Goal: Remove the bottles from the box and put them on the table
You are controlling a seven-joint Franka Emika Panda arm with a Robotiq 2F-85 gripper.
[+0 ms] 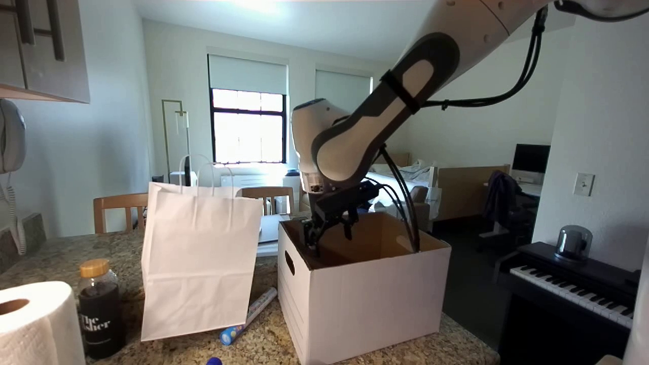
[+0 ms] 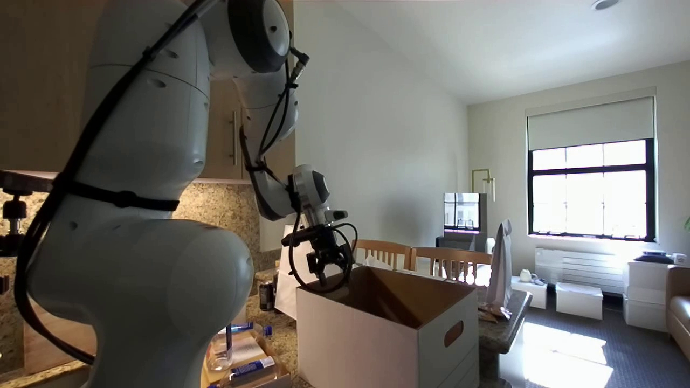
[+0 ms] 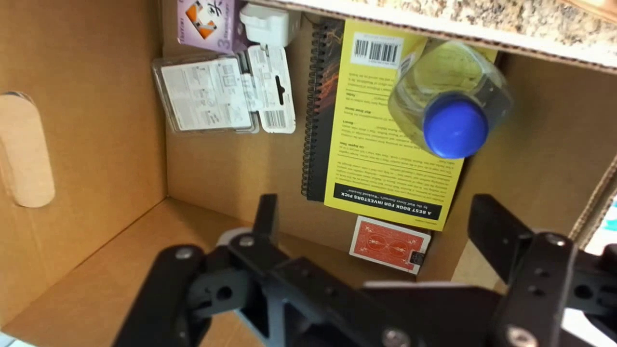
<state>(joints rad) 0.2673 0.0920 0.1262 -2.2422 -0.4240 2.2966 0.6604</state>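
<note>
Clear plastic bottle (image 3: 429,79) with blue cap (image 3: 455,126): inside the white cardboard box (image 1: 372,309), partly covering a yellow investors' book (image 3: 395,168); whether upright or leaning, I cannot tell. My gripper (image 3: 376,217) is at the box opening, fingers (image 3: 266,217) spread wide, gripping nothing, apart from the bottle. Red-backed playing cards (image 3: 389,245) lie just beside the book; blister pack (image 3: 207,99) and purple carton (image 3: 205,29) also inside. In an exterior view, further blue-labelled clear bottles (image 2: 252,368) are outside the box. Box stands on the speckled countertop (image 1: 266,347), near a white paper bag (image 1: 203,253).
</note>
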